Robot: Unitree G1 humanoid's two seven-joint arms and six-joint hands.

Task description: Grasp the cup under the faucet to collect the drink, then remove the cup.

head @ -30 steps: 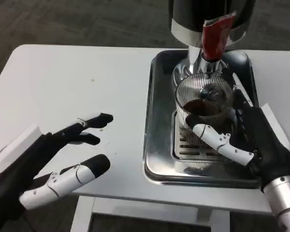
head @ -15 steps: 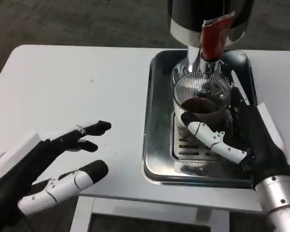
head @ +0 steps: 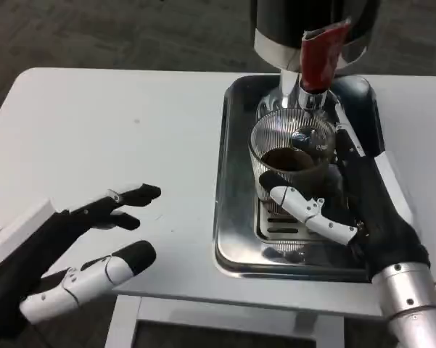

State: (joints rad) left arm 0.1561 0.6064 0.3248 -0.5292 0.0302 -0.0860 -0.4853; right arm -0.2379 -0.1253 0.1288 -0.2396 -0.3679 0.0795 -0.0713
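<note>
**One cup gripped under one faucet**

Where the head view looks down on the white table (head: 116,123), one ribbed glass cup (head: 291,148) is seen standing on the slotted grate (head: 286,221) of one metal drip tray (head: 232,188). The cup is placed directly beneath the faucet (head: 302,90), which hangs from one dark dispenser (head: 315,25) at the top edge; a single red lever (head: 319,58) is fitted to the dispenser's front. Dark drink is seen in the lower part of the cup.

Two hands are counted. The right hand (head: 363,210) is wrapped around the cup: its thumb is laid across the near side of the glass and its fingers are curled round the far right side, so the cup is gripped. The right forearm (head: 413,304) is seen rising from the lower right corner over the tray's edge.

The left hand (head: 65,250) is held at the table's near left edge, well apart from the tray. Its fingers are spread and stretched toward the right, and nothing is held in it. Its fingertips do not touch the tabletop.

One tray, one cup and one dispenser are counted on the table.
</note>
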